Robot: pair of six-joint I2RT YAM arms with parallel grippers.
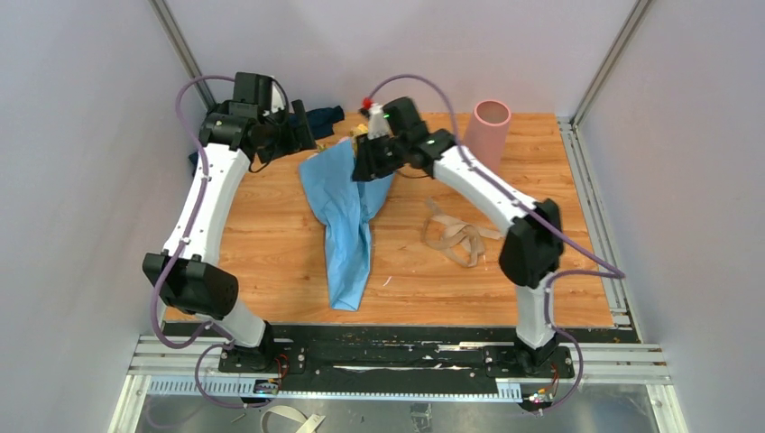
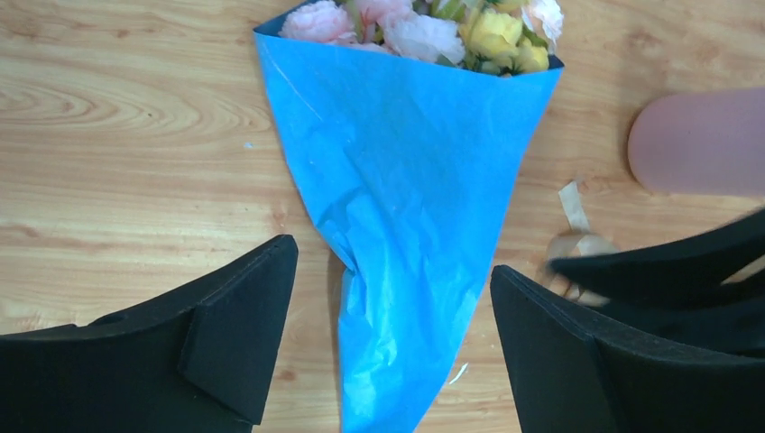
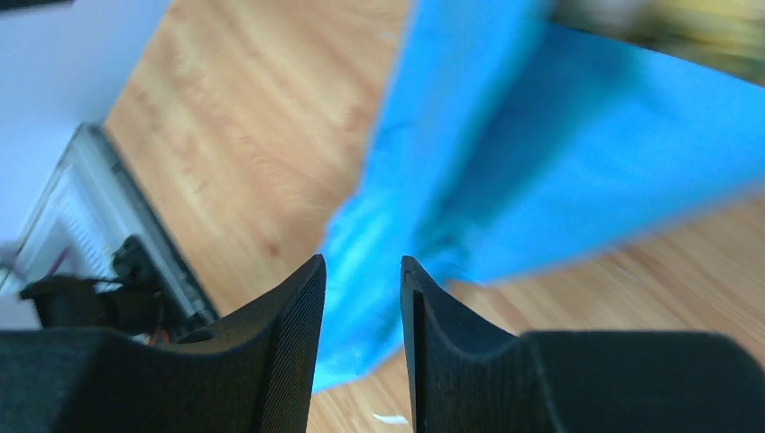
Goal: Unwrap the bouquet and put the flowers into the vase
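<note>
Bouquet [image 2: 406, 180] lies top-to-bottom in frame, tail between gaping left claw [image 2: 392, 262] | right claw [image 3: 361, 262] part-open, empty, beside it

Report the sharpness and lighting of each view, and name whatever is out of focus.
Top external: soft, even light, no glare, everything sharp except the motion-blurred right arm. Left wrist: the blue wrap and flowers are crisp, while the pink vase at the right edge is soft-edged. Right wrist: the wrap and flowers are smeared by blur.
</note>
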